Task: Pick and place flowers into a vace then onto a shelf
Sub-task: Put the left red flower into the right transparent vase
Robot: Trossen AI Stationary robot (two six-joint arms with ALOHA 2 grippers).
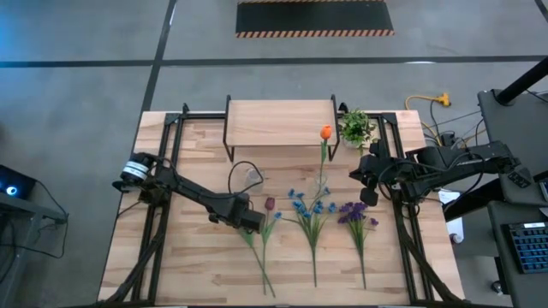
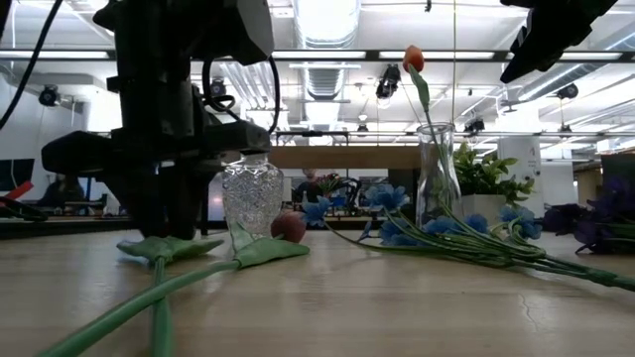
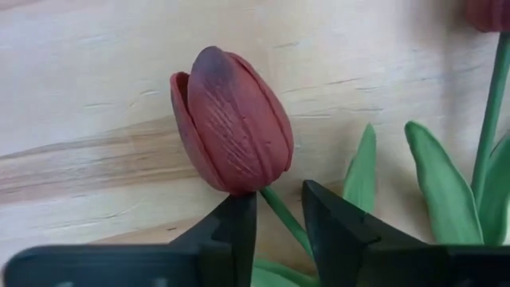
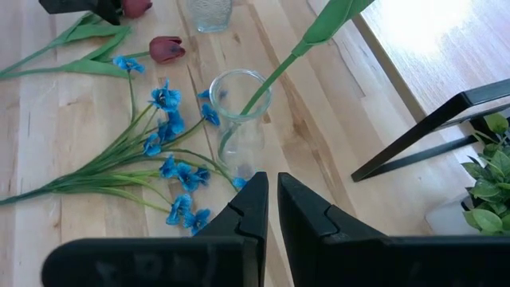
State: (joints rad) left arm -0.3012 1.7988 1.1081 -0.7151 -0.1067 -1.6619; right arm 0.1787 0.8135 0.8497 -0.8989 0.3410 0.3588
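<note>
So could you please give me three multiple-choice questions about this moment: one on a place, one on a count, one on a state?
1. Where is the orange tulip?
A. Lying on the shelf
B. Standing in the tall clear vase
C. Lying beside the purple bunch

2. How many glass vases are in view?
A. Four
B. Three
C. Two

3. How is the left gripper?
A. Open, astride the stem of the dark red tulip
B. Shut, empty, above the shelf
C. Holding the potted plant

Answers:
1 B: its stem goes down into the tall clear vase.
2 C: only that vase and the faceted vase show.
3 A: a gap shows on both sides of the stem.
The right gripper waits near the tall clear vase.
</note>
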